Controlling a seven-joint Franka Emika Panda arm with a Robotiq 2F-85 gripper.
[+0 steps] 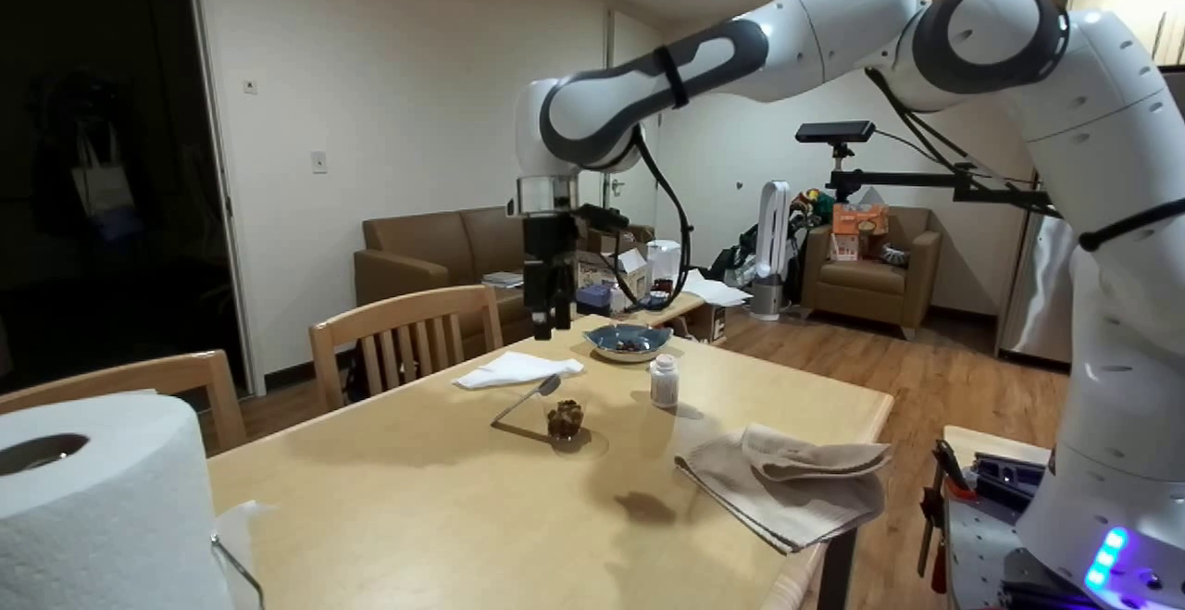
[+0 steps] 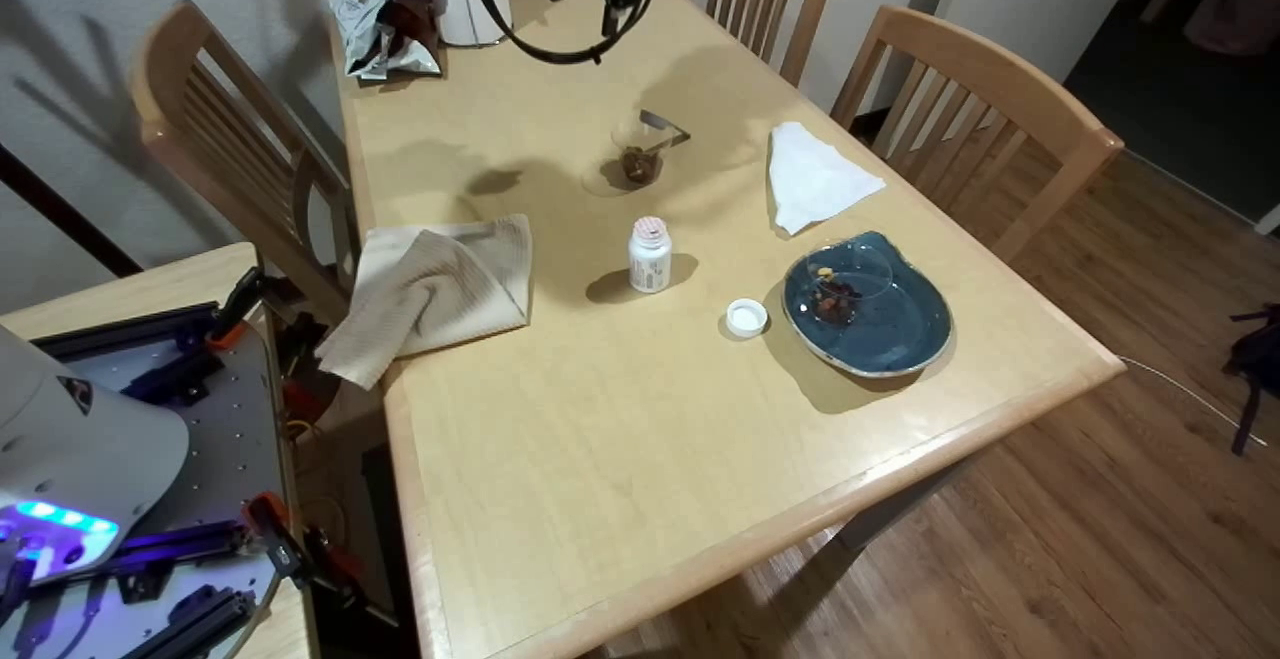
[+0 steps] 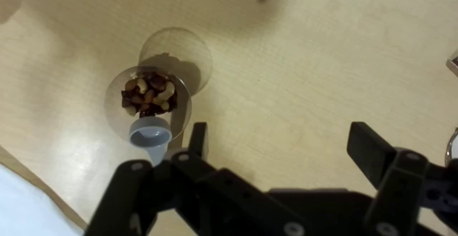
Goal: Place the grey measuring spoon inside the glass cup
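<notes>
I find the task unfinished. The cup (image 3: 113, 101) stands upright and holds nuts (image 3: 150, 92). In an exterior view the spoon (image 1: 526, 400) leans at a slant, its handle end apparently down on the worktop (image 1: 417, 508) outside the cup, its scoop end raised at the rim. In the wrist view the scoop overlaps that rim; whether it catches over the edge or merely rests against it, I cannot tell. Either way I do not pass it as inside. My jaws hang above the worktop, set wide apart, with nothing between them. No grip on the spoon is in place, so the placement is not yet made. Outstanding, in my judgement: take hold of the handle, lift the spoon over the rim and release it within the cup, where the nuts may limit how deep it settles. I note one risk: a careless nudge could slide the spoon off or tip the cup.
</notes>
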